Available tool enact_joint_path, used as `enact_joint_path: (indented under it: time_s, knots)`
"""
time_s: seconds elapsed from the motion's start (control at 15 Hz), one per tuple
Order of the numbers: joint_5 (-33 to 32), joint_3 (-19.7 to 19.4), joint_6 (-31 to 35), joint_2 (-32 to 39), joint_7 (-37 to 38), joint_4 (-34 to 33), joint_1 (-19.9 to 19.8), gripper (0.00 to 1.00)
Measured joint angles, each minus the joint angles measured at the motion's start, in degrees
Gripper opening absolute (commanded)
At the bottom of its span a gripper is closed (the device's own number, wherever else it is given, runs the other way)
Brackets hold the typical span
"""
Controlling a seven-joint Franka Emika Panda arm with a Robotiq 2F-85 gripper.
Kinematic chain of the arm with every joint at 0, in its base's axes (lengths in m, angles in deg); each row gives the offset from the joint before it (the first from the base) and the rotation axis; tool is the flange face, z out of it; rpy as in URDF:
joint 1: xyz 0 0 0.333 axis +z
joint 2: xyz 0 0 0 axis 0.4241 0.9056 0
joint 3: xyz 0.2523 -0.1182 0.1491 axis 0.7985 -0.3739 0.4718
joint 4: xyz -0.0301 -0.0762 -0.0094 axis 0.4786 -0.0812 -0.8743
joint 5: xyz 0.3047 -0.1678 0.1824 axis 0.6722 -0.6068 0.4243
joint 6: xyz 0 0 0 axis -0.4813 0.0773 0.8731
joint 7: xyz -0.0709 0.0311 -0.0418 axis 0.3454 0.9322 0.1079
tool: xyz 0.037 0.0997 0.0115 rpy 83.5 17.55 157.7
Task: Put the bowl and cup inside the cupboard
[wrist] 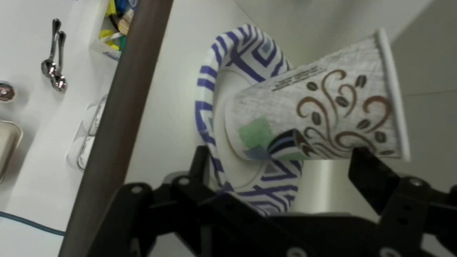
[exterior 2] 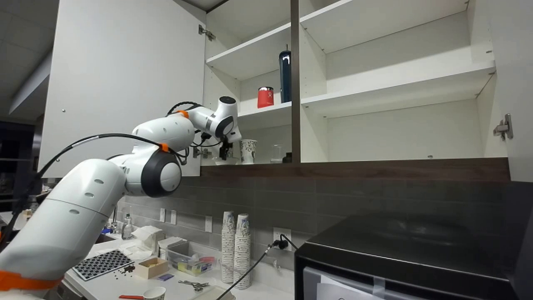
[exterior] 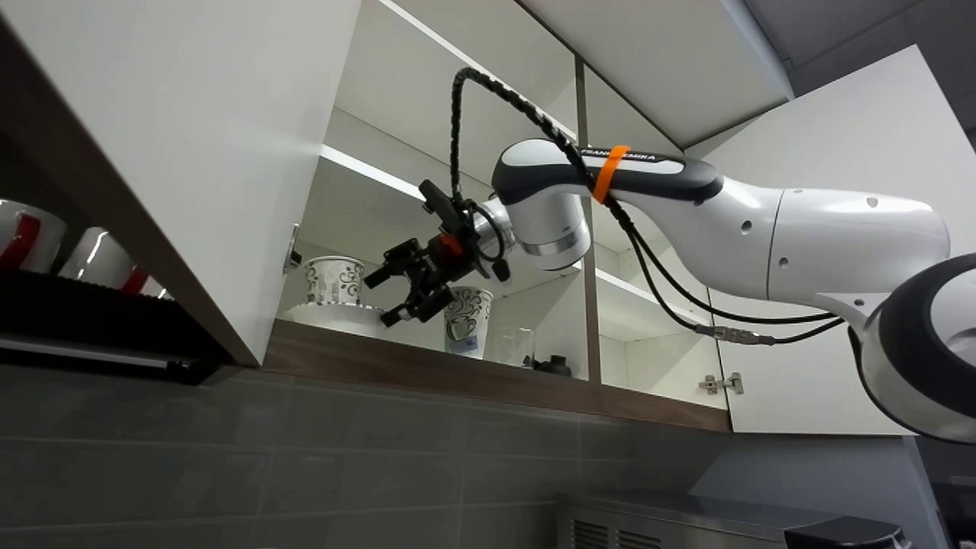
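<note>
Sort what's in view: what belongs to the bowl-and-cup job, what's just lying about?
Job:
bowl
cup standing in it
cupboard

Lying about:
other cup beside the bowl
spoons
red tumbler
dark bottle
stacked cups

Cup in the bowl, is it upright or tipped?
Upright: in an exterior view, the cup stands rim-up in the bowl; the wrist view shows its narrower base inside.

Arm (exterior: 854, 244) glossy wht, rounded; blk joint ring (exterior 2: 150, 175) mid-left, orange band (exterior 2: 31, 280) lower left in an exterior view. Upper ctr in an exterior view: ribbed blk cable (exterior: 526, 107), orange strap (exterior: 611, 174) across "EMIKA" lettering (exterior: 640, 156). Gripper (exterior: 380, 298) blk, grey screw heads (wrist: 136, 189) along btm, wrist view.
</note>
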Motion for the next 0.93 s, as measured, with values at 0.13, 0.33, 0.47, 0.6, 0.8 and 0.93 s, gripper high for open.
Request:
enact_joint_path:
  time_s: [0.13,0.33,0.47,0.6,0.8,0.93]
  knots:
    - [1.88,-0.02,1.37,-2.67,-0.83,1.25,-2.22,1.00]
    - [3.91,-0.05,2.11,-7.29,-2.80,4.99,-5.34,1.00]
    - [4.02,-0.03,2.17,-8.01,-3.08,6.88,-5.48,1.00]
    - [4.11,0.02,2.91,-8.06,-3.17,7.17,-5.40,1.00]
    - [4.12,0.02,2.91,-8.08,-3.17,7.20,-5.40,1.00]
    - [4.12,0.02,2.92,-8.09,-3.17,7.21,-5.40,1.00]
